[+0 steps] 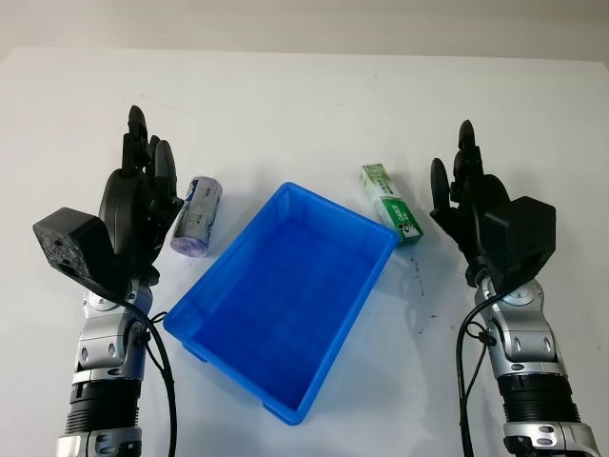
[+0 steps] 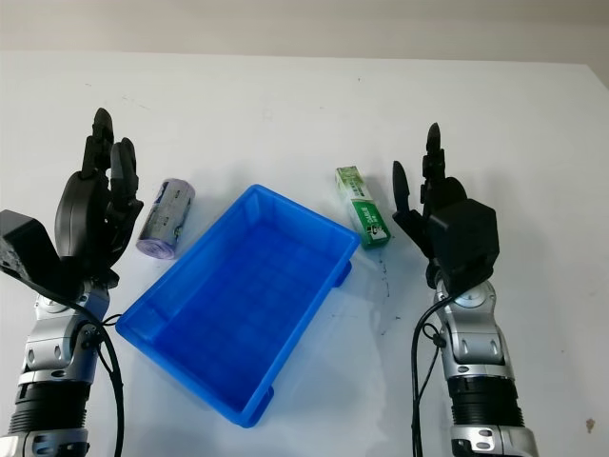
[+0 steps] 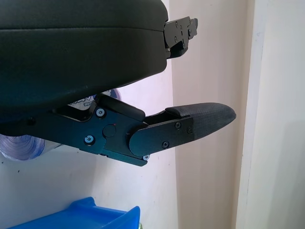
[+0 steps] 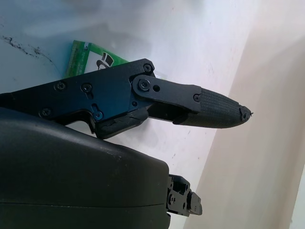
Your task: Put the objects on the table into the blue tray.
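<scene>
Beside the open left robot hand (image 1: 143, 195) lies a roll (image 1: 197, 216).

open-topped blue plastic tray (image 1: 238, 328) unobstructed above; purple-white cylindrical roll (image 1: 197, 216) just beside left hand (image 1: 143, 195); green-white rectangular box (image 1: 391, 204) near right hand (image 1: 466, 195).

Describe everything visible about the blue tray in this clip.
The blue tray is a rectangular open bin of glossy blue plastic with a thick rim and sloped walls, a faint grid on its floor. It sits upright on the white table, turned diagonally, and holds nothing. A purple roll lies off its left side, a green box off its far right corner; neither touches it, nor does either robot hand.
</scene>
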